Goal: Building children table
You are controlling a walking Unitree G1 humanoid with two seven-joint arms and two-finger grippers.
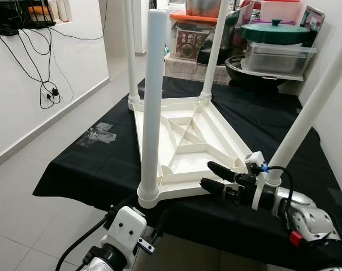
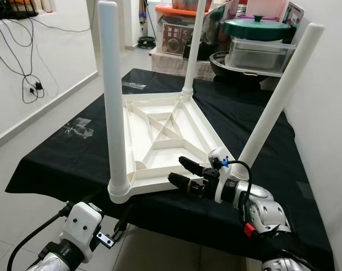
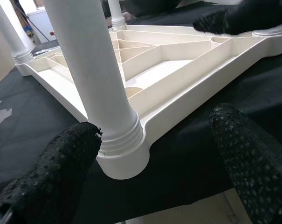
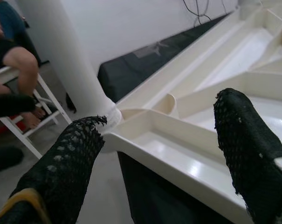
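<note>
Left eye view shows the white children's table top (image 1: 185, 141) lying upside down on a table (image 1: 74, 164) draped in black cloth, with four white legs standing up from its corners; the near-left leg (image 1: 152, 107) rises closest to the camera. The right gripper (image 1: 216, 176) hovers at the near edge of the top, near the near-right leg (image 1: 306, 113), its fingers (image 4: 252, 140) spread apart and straddling the rim without clasping it. The left gripper (image 3: 150, 154) sits low at the near table edge, fingers released on either side of the near-left leg's socket. The likely risk is a sideways nudge from either arm tipping a loosely seated leg, or pushing the light top toward the near edge. Whether the legs are fully seated cannot be judged, the far legs' tops are cut off, and a seated person (image 4: 10, 51) is only partly visible.
</note>
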